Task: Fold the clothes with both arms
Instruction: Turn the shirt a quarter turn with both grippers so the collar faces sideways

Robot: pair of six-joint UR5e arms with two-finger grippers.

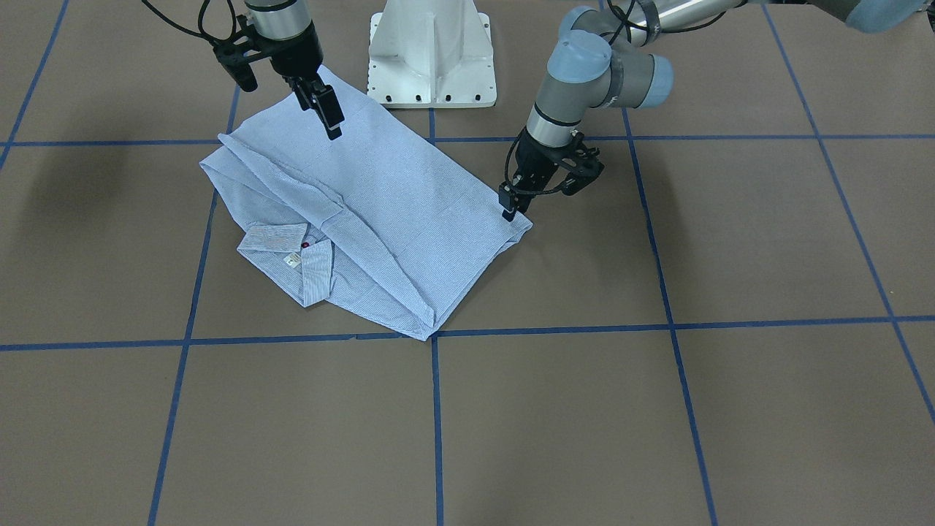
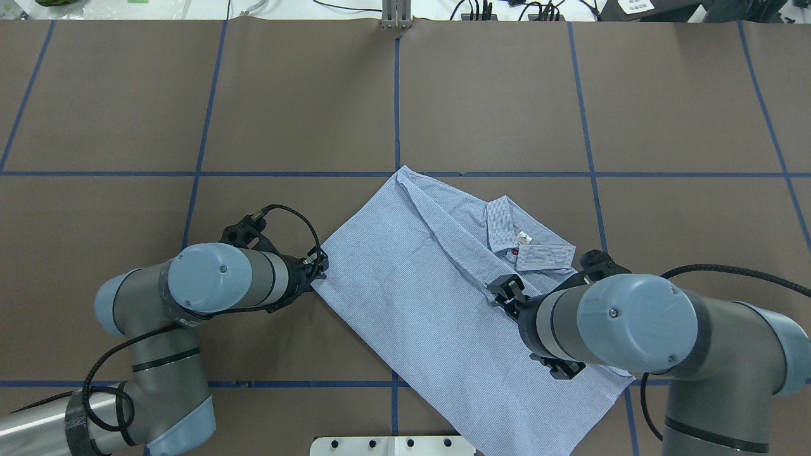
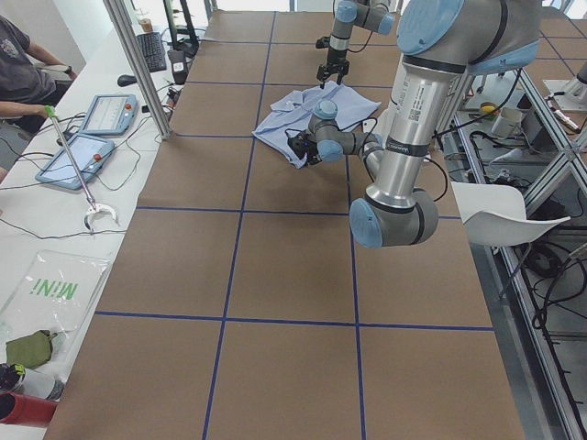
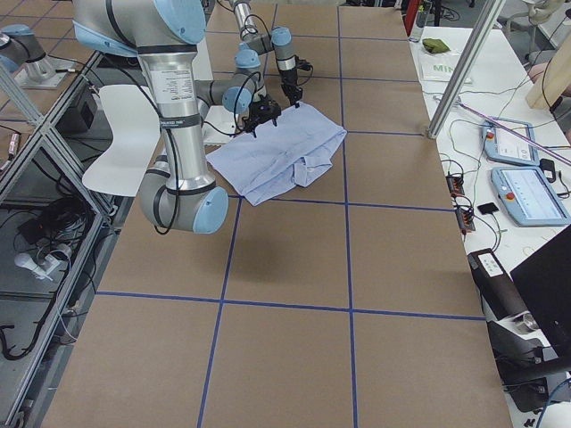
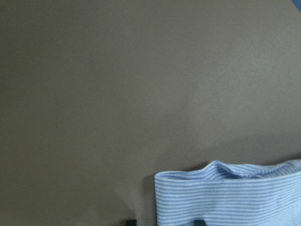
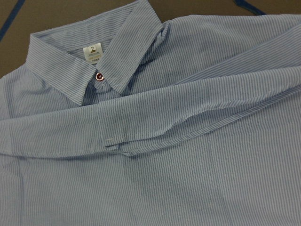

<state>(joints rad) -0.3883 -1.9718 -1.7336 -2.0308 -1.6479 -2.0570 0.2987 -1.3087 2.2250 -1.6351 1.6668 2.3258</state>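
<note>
Light-blue striped shirt [image 2: 437,316] lies partly folded on the worktop [image 2: 285,95], a sleeve [image 6: 141,125] laid across below the collar [image 6: 61,63], further folds judged outstanding; left end effector [image 1: 508,212] at its corner, grip unreadable; right end effector [image 1: 332,128] hovers over it, jaws parted, empty; neck label [image 6: 92,52] reads "2".

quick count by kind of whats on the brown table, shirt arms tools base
shirt: 1
robot arms: 2 (left arm, right arm)
tools: 2 (left tool, right tool)
white base: 1
total: 6
</note>
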